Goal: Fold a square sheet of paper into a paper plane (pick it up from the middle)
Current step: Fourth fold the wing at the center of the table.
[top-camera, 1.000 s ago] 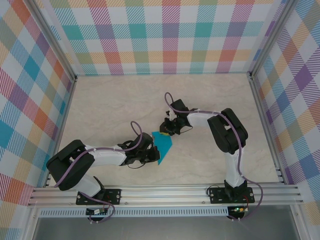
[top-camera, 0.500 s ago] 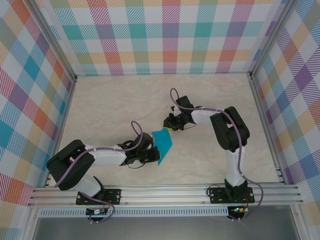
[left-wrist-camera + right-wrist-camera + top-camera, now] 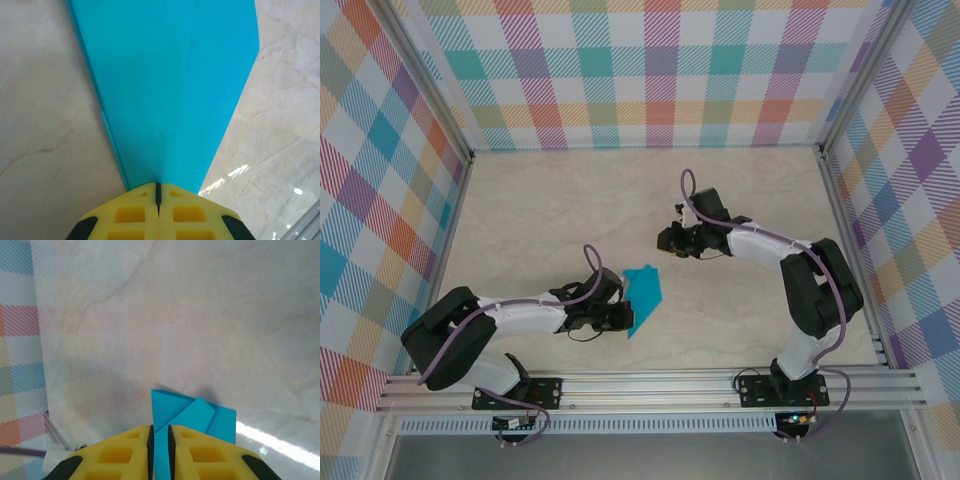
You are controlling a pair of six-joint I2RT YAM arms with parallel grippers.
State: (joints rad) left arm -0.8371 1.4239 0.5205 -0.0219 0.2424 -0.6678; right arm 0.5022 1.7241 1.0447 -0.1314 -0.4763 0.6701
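Status: folding is well advanced but not finished. The square sheet of paper [image 3: 643, 291] shows not as a square but as a tapered, layered shape with a centre crease. It is wide at its far end and comes to a point at its near end. I judge the nose folds done, with the closing along the crease and the wing folds outstanding. The paper sits about the middle of the desk [image 3: 540, 215], somewhat toward the near edge; I cannot tell whether it lies flat. My left tool [image 3: 158, 185] is pressed together on the pointed end. My right tool [image 3: 666, 241] stands apart from the paper on the far side, parted by a narrow slit and, as far as I can judge, pinching nothing. Count: one paper, two tools, two arms.
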